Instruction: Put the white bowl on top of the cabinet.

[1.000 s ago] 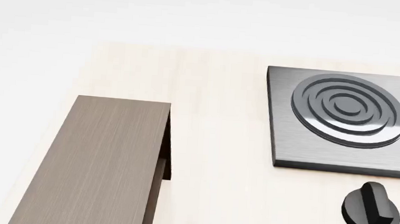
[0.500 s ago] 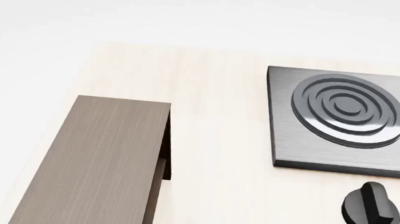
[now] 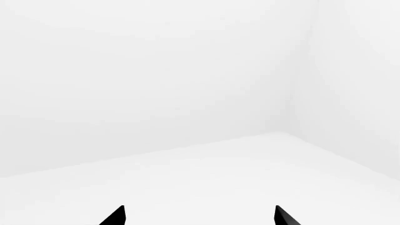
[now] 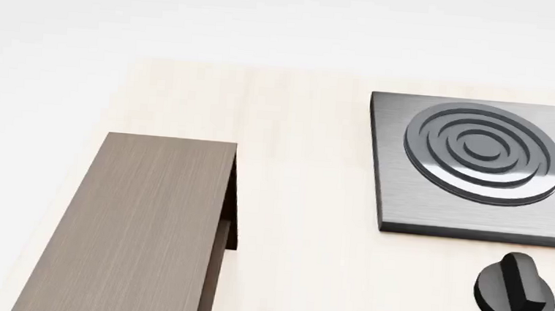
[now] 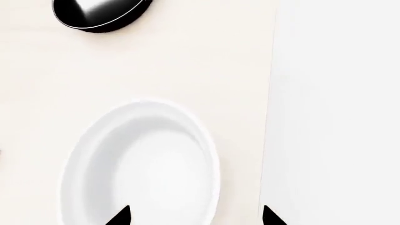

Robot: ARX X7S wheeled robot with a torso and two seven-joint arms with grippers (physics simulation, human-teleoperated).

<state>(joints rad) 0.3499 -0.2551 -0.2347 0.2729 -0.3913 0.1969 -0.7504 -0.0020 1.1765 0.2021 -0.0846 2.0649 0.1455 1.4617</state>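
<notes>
Right wrist view, white bowl (image 5: 147,164) under parted fingers (image 5: 119,216)

White bowl (image 5: 147,164): glossy white, deep, thick rounded rim, upright and empty, right under my right wrist camera, resting on the pale table near its edge.
Cabinet (image 4: 131,226): long grey-brown wood-grain box, flat bare top, darker brown side, lying lengthwise; the bowl isn't on it.

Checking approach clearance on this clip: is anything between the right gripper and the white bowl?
Nothing visible. In the right wrist view the white bowl lies directly ahead of the open right gripper, with bare table around it; the black pan sits well beyond it.
</notes>
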